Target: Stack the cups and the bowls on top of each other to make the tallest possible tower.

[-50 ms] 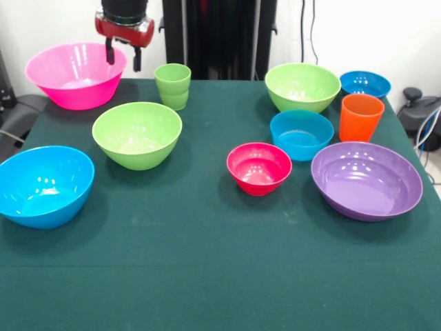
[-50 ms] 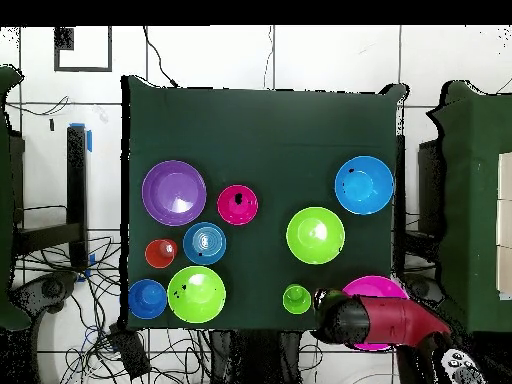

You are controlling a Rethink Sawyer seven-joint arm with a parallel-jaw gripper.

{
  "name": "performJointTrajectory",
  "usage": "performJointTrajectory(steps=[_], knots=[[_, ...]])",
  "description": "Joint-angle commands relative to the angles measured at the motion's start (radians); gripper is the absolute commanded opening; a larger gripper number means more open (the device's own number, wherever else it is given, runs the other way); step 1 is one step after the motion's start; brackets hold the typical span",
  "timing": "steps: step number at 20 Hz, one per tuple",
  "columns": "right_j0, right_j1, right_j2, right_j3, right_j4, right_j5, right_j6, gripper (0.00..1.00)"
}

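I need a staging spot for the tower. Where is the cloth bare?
The widest bare patch is the green cloth along the near edge, in front of the big blue bowl, red-pink bowl and purple bowl. A narrower lane runs between the lime bowl and the red-pink bowl. The orange cup corner is crowded.

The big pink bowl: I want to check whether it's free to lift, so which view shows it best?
The front view: the big pink bowl shows whole, gripper hanging open above its rim. In the overhead view the arm covers most of it.

Front view: arm [image 1: 124, 17] cut off by the top edge above the gripper [image 1: 123, 57]. Overhead view: arm [image 2: 385, 322] covers most of the big pink bowl [image 2: 372, 287].
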Motion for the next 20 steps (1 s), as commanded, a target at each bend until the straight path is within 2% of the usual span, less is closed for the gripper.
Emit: performJointTrajectory(steps=[1, 7, 12, 20], knots=[[0.025, 0.085, 0.092, -0.034, 0.013, -0.024, 0.018, 1.00], [-0.020, 0.069, 0.091, -0.004, -0.009, -0.047, -0.006, 1.00], [-0.035, 0.097, 0.105, -0.034, -0.016, -0.041, -0.024, 1.00], [-0.054, 0.081, 0.123, -0.034, -0.016, -0.010, -0.052, 1.00]])
